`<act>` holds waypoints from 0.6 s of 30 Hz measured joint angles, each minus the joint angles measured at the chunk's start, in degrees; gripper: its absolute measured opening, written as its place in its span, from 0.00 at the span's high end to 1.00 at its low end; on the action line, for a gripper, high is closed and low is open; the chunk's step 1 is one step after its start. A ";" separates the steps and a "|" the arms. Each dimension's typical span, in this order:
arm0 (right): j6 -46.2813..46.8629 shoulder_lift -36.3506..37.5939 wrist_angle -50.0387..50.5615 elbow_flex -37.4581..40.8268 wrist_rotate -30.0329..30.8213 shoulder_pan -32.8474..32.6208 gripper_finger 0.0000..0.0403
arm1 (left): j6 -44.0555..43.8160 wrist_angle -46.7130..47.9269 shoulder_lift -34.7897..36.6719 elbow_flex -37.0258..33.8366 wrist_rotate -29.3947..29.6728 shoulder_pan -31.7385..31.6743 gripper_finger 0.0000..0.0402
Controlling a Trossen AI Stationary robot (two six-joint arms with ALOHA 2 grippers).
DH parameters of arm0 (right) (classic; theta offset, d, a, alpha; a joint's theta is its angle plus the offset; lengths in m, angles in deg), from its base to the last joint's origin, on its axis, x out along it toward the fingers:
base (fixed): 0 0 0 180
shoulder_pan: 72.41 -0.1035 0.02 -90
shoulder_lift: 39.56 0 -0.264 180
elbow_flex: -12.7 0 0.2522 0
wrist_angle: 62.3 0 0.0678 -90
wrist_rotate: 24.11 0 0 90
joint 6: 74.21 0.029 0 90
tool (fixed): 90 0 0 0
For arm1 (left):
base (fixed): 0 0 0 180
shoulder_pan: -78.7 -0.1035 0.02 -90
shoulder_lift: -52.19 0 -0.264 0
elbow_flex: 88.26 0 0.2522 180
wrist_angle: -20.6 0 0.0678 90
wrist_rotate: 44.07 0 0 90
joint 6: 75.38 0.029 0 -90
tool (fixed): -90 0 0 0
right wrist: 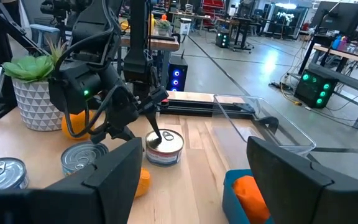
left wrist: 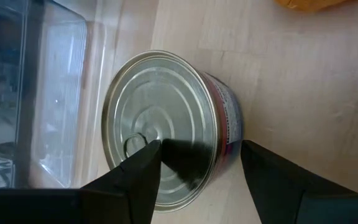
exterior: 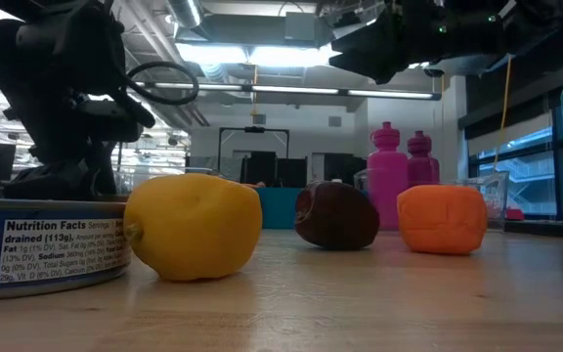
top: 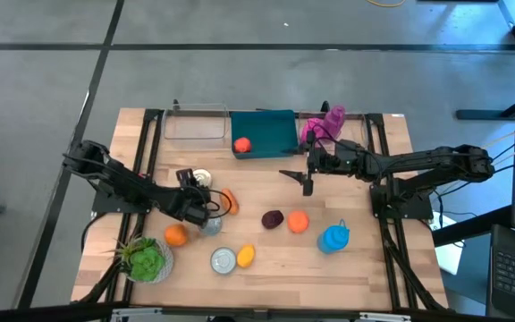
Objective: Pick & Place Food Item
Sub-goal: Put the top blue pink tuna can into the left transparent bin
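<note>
A tin can point(left wrist: 166, 127) stands upright on the wooden table next to the clear container point(left wrist: 61, 93); it also shows in the high view point(top: 201, 178) and the right wrist view point(right wrist: 164, 149). My left gripper point(left wrist: 197, 165) slants down over it, open. One fingertip point(left wrist: 148, 155) is above the lid and the other point(left wrist: 260, 162) is beyond the can's side. My right gripper point(right wrist: 191, 180) hangs open and level above the table's middle point(top: 304, 182), with nothing between its fingers. A teal bin point(top: 264, 132) at the far edge holds an orange-red food item point(top: 241, 144). My left gripper has one fingertip point(right wrist: 158, 139) right at the can's lid point(left wrist: 135, 118), coming from above at a slant. I cannot tell whether it touches the lid. The other finger stands clear beside the can's wall.
Two more cans point(top: 211, 224) point(top: 224, 259), oranges point(top: 176, 234) point(top: 298, 221), an orange item point(top: 230, 201), a lemon point(top: 246, 256), a dark plum point(top: 273, 218), a blue bottle point(top: 333, 237), pink bottles point(top: 325, 123) and a potted plant point(top: 146, 259) crowd the table.
</note>
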 joint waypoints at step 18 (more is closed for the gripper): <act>-0.02 0.02 0.00 0.00 0.00 0.00 0.28 | 0.26 -0.02 0.07 0.00 0.17 0.00 0.84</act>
